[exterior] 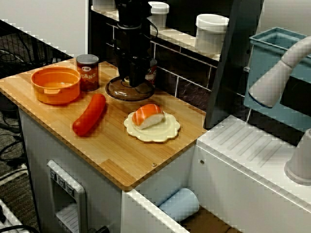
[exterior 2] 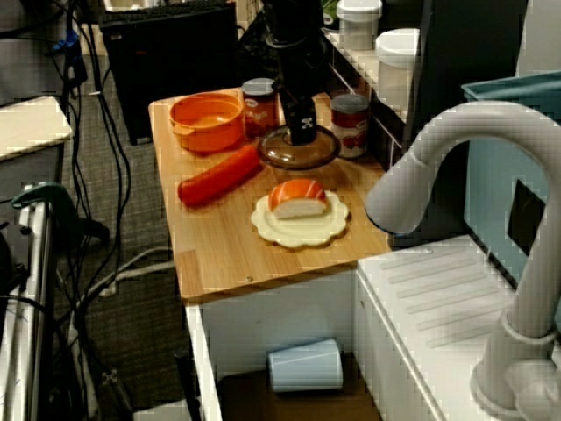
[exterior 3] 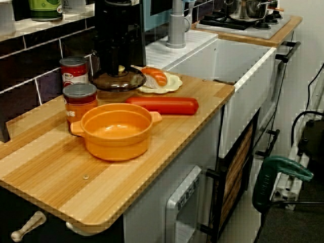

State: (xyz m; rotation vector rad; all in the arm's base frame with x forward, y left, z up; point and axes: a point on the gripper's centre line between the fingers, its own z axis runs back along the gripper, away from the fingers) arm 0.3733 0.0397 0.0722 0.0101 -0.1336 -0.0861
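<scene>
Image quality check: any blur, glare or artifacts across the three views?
View facing the tiled wall: jagged stair-stepping on the counter edges, black hand loses detail against the dark wall. View over the faucet: faucet looms soft in the foreground, hiding the right side. View from the pot end: even light, mild sheen on the orange pot, same stair-stepped edge.

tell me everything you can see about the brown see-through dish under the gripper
The brown dish is round, shallow and see-through, glass or clear plastic by its look, with a thicker rim. It hangs just above the wooden counter near the tiled back wall, between the red can and the scalloped plate. The black gripper stands upright over its middle, tips reaching down to it. They clamp part of it.
</scene>
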